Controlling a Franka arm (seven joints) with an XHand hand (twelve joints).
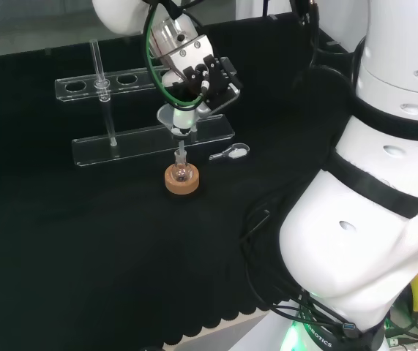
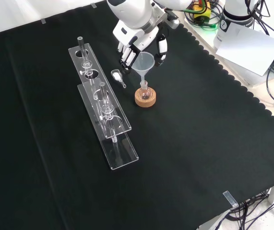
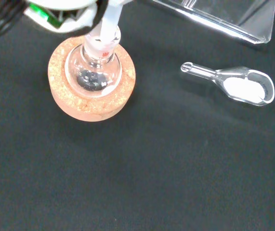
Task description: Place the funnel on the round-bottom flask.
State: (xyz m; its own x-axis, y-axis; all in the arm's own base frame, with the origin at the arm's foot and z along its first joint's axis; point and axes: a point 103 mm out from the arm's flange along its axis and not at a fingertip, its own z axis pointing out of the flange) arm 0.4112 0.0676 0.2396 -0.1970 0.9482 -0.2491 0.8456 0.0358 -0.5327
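1. The hand (image 2: 139, 40) reaches in from the top of the front view and hangs over the middle of the bench (image 2: 199, 143), its fingers (image 2: 126, 56) curled down around the funnel (image 2: 143, 62).
2. The funnel is clear, held upright with its wide mouth up. In the front view its rim sits between the fingers.
3. Its stem points straight down into the neck of the flask (image 2: 145, 92); the wrist view shows the stem's tip inside the neck opening.
4. The flask is a small round-bottom one of clear glass, standing upright in a cork ring (image 2: 145, 99). The wrist view shows something dark at its bottom.
5. A small clear scoop (image 3: 233, 84) with white powder in its bowl lies on the cloth near the ring, apart from it.
6. A clear two-level rack stands to the left in the front view, well clear of the flask. A glass tube (image 1: 96, 62) stands upright in it in the head view.
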